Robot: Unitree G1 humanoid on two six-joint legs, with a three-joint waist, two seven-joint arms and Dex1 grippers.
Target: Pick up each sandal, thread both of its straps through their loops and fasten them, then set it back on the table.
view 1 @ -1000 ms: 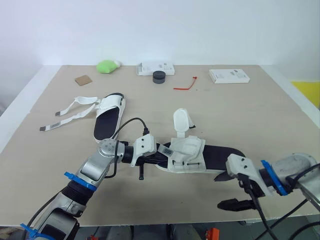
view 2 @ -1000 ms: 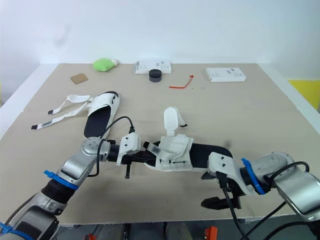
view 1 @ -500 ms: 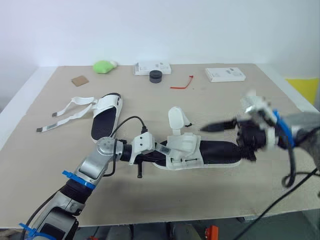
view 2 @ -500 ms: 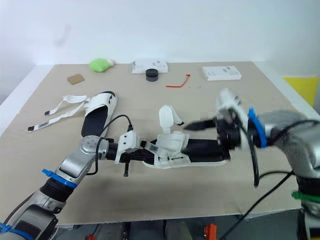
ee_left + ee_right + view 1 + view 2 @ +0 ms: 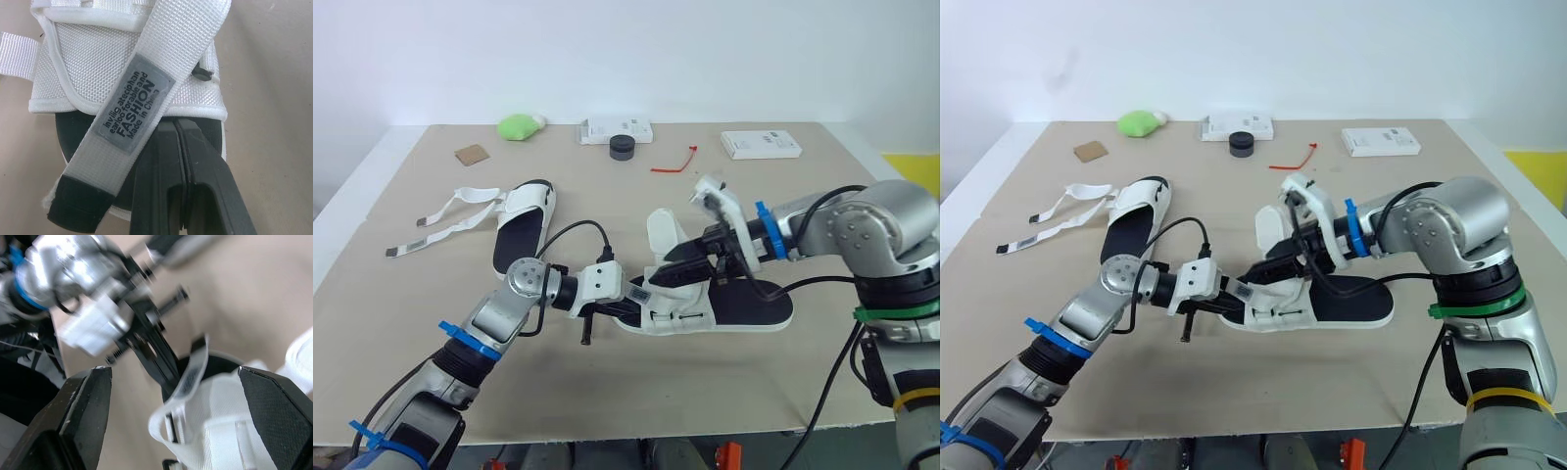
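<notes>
**Both grippers at the near sandal**

The white woven-strap sandal with a black sole [image 5: 749,305] is lying flat, mid tan table [image 5: 607,392]. The left gripper [image 5: 172,124] is pressing its fingers together at the toe end, beside the grey-labelled strap [image 5: 132,112]. The right gripper [image 5: 173,372] is hovering at the white upper, fingers spread wide. The second sandal [image 5: 521,235] is lying well to the left, straps loose.

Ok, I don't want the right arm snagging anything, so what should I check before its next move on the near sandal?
1. Right gripper open: ok, fingers spread, aimed at the near sandal's white upper.
2. Left gripper shut at the toe: ok; whether it pinches the sandal, cannot tell.
3. Labelled strap free to grab: ok, lying loose across the upper.
4. Upright strap fastened: not ok.
5. Other sandal lying apart: ok.
</notes>
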